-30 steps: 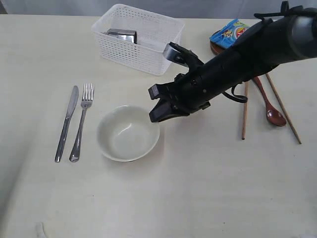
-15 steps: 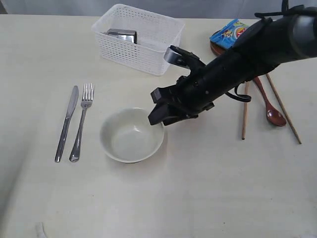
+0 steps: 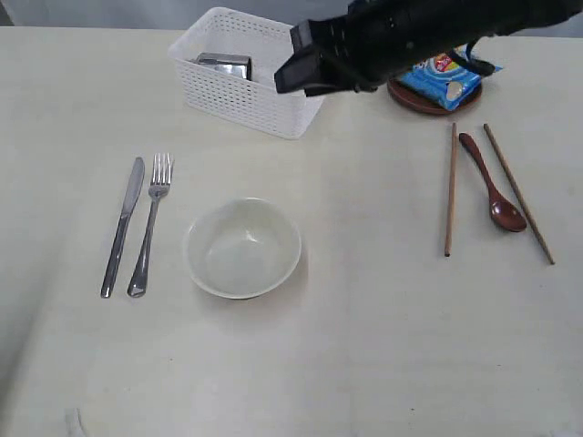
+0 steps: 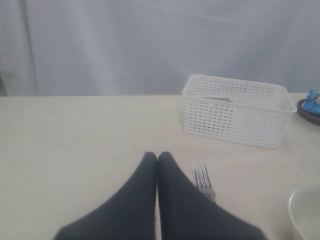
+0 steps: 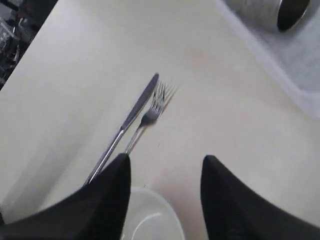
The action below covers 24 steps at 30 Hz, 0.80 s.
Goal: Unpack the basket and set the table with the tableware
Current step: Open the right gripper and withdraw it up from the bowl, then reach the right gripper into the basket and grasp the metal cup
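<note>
The right claw (image 5: 166, 162) hangs released and empty, its jaws spread, above the 3 o'clock end of the white basket (image 3: 239, 91). The steel mug (image 3: 225, 65) is the only thing left inside and seems to lie on its side toward the 9 o'clock end. I judge the step in hand to be drawing the empty right claw back after placing the bowl. To fetch the mug next, the claw should travel further along the basket before dropping, keep clear of the perforated walls, and close across the mug's body rather than its slippery rim. The left claw (image 4: 157, 156) sits clenched on nothing, well above the surface (image 3: 364, 346) beside the fork (image 3: 150, 223) and knife (image 3: 123, 226). A second ago the right claw pinched the rim of the off-white bowl (image 3: 243, 248). It has since let go and swung up toward 12 o'clock. The bowl now rests free at the fork's 3 o'clock, nudged slightly rightward from where it stood.
</note>
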### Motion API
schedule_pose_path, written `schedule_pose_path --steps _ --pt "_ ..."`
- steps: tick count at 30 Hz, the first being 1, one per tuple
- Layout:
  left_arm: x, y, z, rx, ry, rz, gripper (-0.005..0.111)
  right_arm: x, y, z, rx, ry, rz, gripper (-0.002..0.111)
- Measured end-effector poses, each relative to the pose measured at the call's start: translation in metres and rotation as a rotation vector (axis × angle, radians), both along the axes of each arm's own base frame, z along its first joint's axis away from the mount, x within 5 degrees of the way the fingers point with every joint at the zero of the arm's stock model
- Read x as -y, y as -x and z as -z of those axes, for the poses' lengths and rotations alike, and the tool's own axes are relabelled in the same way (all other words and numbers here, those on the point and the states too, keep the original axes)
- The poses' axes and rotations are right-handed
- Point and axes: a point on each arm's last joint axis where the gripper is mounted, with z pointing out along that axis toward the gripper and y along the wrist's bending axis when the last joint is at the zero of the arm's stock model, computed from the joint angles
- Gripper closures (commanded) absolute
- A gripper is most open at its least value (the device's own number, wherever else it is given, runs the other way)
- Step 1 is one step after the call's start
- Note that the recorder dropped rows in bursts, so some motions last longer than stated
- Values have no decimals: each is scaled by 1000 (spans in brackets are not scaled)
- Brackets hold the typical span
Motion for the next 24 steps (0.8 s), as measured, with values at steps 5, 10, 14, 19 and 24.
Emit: schedule_pose_path --steps 5,10,14,19,24 --pt "0 0 0 0 0 0 107 0 -23 -20 136 -7 107 109" --pt "0 0 0 0 0 0 107 -7 -52 -22 205 1 147 109" --pt "0 0 0 0 0 0 107 -15 -80 -8 232 33 145 109" --pt "0 0 0 0 0 0 107 -27 -118 11 247 90 137 109" --pt "0 0 0 0 0 0 107 -48 -142 34 230 194 71 109"
